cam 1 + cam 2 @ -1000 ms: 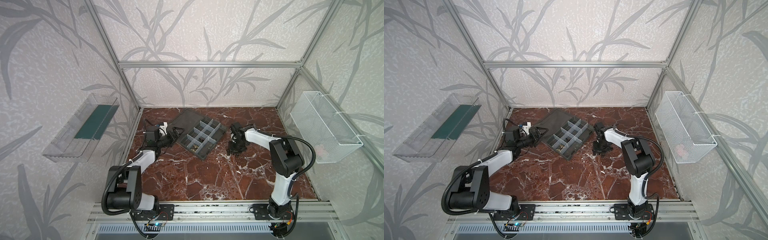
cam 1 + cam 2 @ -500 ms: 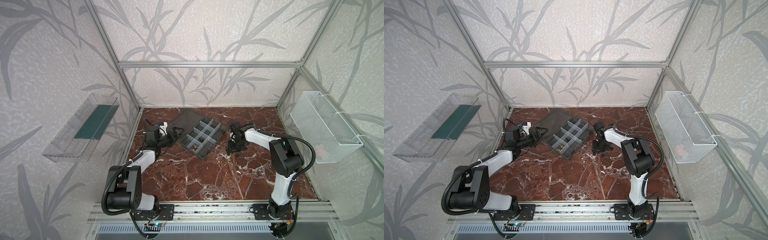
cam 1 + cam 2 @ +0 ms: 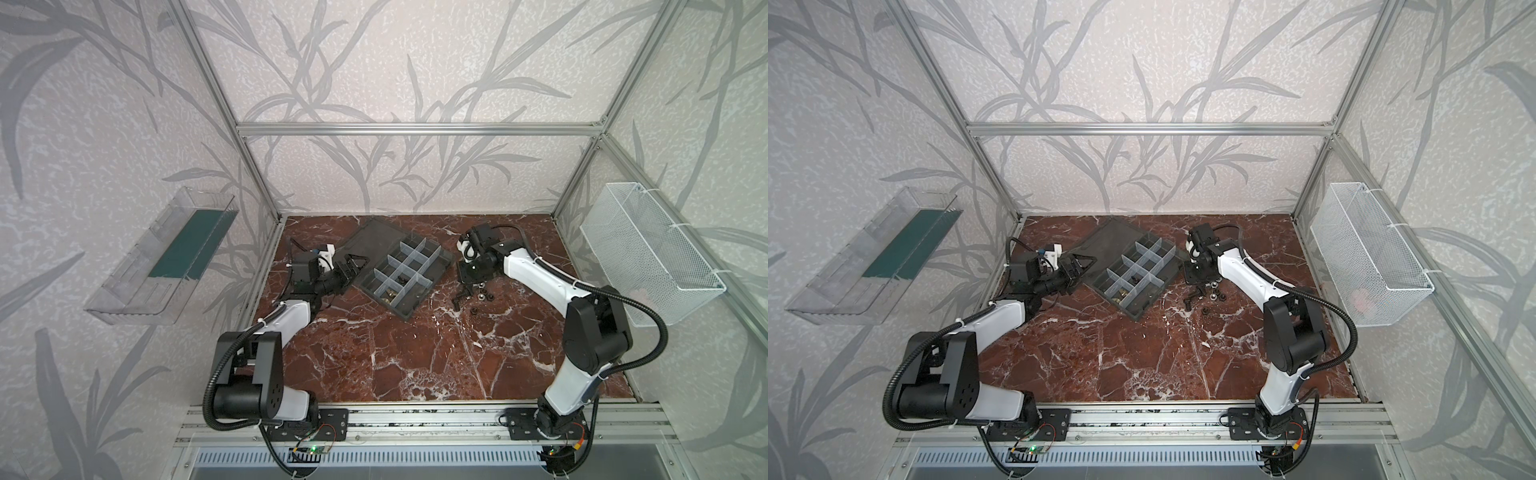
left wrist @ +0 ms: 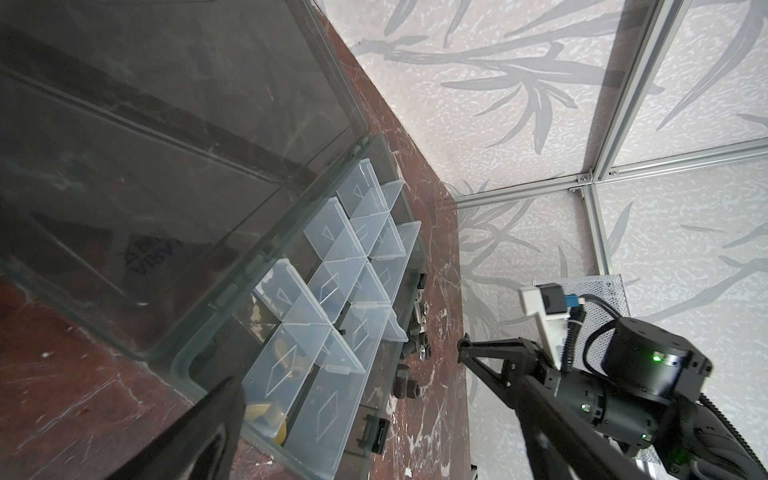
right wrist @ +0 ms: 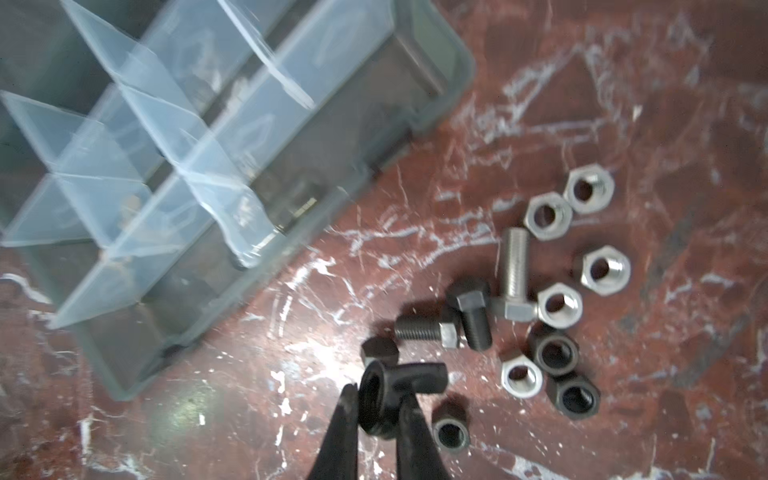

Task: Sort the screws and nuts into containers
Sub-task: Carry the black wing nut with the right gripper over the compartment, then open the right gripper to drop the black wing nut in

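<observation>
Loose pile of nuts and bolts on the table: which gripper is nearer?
Right. The right gripper is at the pile, fingers closed on a black nut; the left gripper is beyond the organizer box, by its lid.

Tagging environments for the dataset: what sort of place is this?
Probably a lab robot test cell: an aluminium-profile frame with wallpapered panels encloses it, two arms are bolted to a front rail, and a divider box sits beside loose nuts and screws on the marble-look tabletop.
</observation>
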You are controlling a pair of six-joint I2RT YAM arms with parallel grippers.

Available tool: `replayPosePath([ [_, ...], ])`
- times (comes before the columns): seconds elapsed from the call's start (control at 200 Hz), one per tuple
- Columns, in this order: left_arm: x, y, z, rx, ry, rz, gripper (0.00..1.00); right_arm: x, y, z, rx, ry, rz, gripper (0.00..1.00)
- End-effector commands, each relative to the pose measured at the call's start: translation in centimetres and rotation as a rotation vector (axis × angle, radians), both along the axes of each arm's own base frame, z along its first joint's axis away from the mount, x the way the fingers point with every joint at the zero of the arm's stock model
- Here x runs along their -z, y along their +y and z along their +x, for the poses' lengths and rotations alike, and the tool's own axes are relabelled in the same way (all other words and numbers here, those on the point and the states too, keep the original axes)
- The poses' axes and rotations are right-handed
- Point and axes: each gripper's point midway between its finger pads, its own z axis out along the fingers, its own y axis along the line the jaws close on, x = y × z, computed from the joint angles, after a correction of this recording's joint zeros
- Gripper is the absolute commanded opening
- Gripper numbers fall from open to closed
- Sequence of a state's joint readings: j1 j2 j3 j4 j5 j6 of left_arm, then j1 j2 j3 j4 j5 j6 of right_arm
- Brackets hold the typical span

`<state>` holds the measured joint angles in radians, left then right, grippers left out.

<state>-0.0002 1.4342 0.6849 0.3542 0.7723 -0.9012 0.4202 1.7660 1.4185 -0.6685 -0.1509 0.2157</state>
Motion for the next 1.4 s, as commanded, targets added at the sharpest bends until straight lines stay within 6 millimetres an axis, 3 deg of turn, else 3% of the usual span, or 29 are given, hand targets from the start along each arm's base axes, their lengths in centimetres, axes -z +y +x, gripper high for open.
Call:
replayPosePath([
  [0.0, -0.6, -0.3, -0.1, 0.010, -0.024, -0.018, 1.00, -2.9, 3.6, 0.5, -0.120, -0.079, 0.074, 0.00],
  [0.24, -0.8, -0.3, -0.4, 0.007, -0.028, -0.027, 0.99, -4.2, 10.3, 2.6, -0.230, -0.128, 0.131, 0.00],
  [0.36, -0.9, -0.3, -0.6, 0.009, -0.032, -0.029, 0.99, -3.2, 13.4, 3.2, -0.273, -0.116, 0.143, 0.00],
  [0.525, -1.0, -0.3, -0.7, 0.008, -0.036, -0.031, 1.00, -1.3, 15.8, 3.7, -0.301, -0.093, 0.120, 0.00],
  [0.725, -0.9, -0.2, -0.8, 0.008, -0.037, -0.031, 0.99, 1.2, 16.9, 3.2, -0.320, -0.042, 0.094, 0.00],
  [1.145, -0.8, -0.2, -0.8, 0.007, -0.036, -0.032, 1.00, 4.1, 16.4, 2.8, -0.333, 0.002, 0.009, 0.02],
  [1.305, -0.9, -0.2, -0.8, 0.006, -0.038, -0.033, 1.00, 4.1, 16.4, 2.9, -0.332, 0.003, 0.002, 0.13],
  [1.394, -0.9, -0.2, -0.8, 0.006, -0.039, -0.032, 1.00, 3.8, 16.4, 2.9, -0.336, 0.000, 0.002, 0.24],
])
